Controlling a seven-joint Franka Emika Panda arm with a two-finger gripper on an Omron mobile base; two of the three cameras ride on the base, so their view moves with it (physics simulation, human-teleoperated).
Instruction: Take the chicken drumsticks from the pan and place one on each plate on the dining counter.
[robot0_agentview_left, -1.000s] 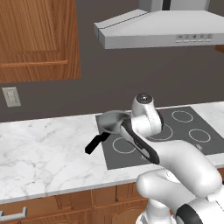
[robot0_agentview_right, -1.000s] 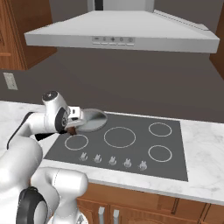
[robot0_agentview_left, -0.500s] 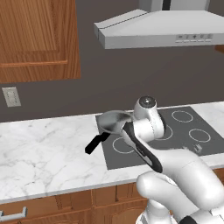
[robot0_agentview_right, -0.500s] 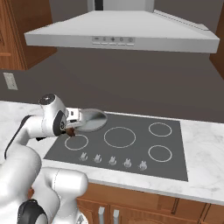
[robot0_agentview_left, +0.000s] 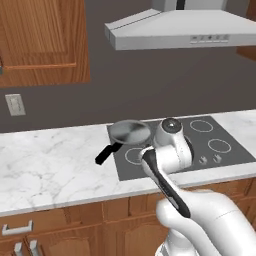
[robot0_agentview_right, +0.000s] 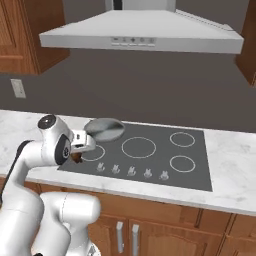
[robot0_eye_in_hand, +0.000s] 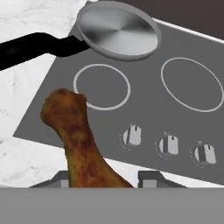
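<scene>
While pincer (robot0_eye_in_hand: 105, 181) grips drumstick (robot0_eye_in_hand: 78, 140) by thick end, above cooktop (robot0_eye_in_hand: 183, 100) front edge, clear of empty pan (robot0_eye_in_hand: 117, 30): fast swing toward plates may loosen hold, dropping meat on table (robot0_agentview_left: 45, 165).

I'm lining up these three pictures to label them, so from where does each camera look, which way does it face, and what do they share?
Left base view: from behind the arm's left, facing forward and down at the cooktop and pan; the white arm rises lower right.
Right base view: from behind its right, same cooktop and pan; the arm rises lower left.
Hand view: on the hand, looking along the gripper, which grips a drumstick over the cooktop's front edge; its finger tips show at the bottom.
Shared: all three show the pan, empty, on the cooktop's rear left burner.
</scene>
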